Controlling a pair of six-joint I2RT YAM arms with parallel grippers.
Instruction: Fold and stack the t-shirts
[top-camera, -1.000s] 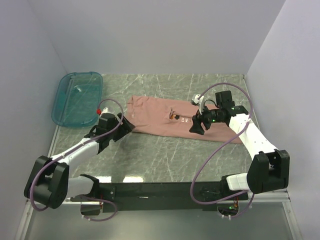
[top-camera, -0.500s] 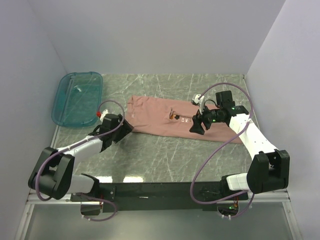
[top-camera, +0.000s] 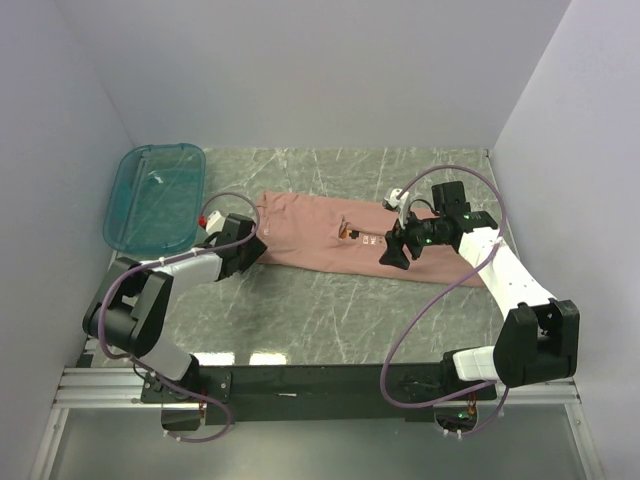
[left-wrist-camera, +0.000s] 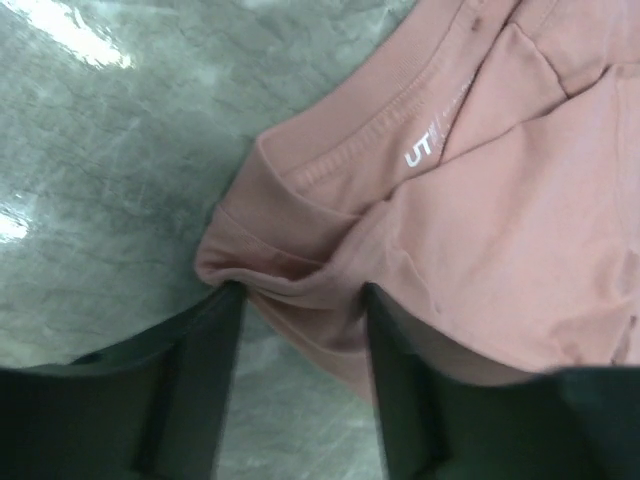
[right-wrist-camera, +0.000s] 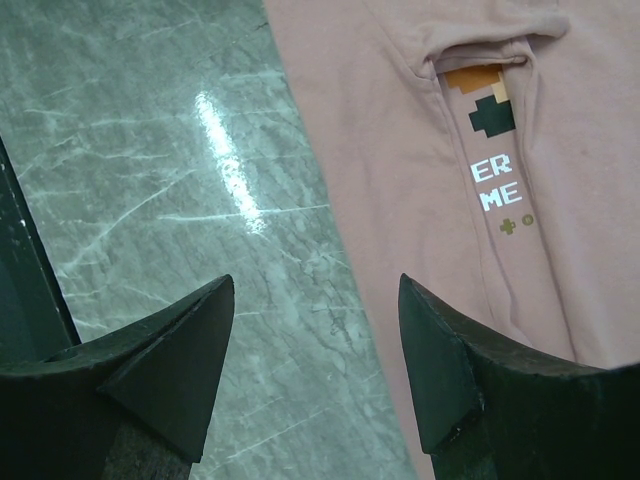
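I see my left claw (left-wrist-camera: 300, 305), fingers apart, astride a bunched edge of the pink t-shirt (left-wrist-camera: 480, 200) at lower centre; marbled surface (left-wrist-camera: 110, 160) upper left.

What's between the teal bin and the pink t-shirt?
The left gripper, at the t-shirt's left corner; the rest is bare table, as the top view shows.

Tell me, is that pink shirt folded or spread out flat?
Partly folded. The shirt lies on the table as a long narrow strip, and a flap of cloth covers half its chest print.
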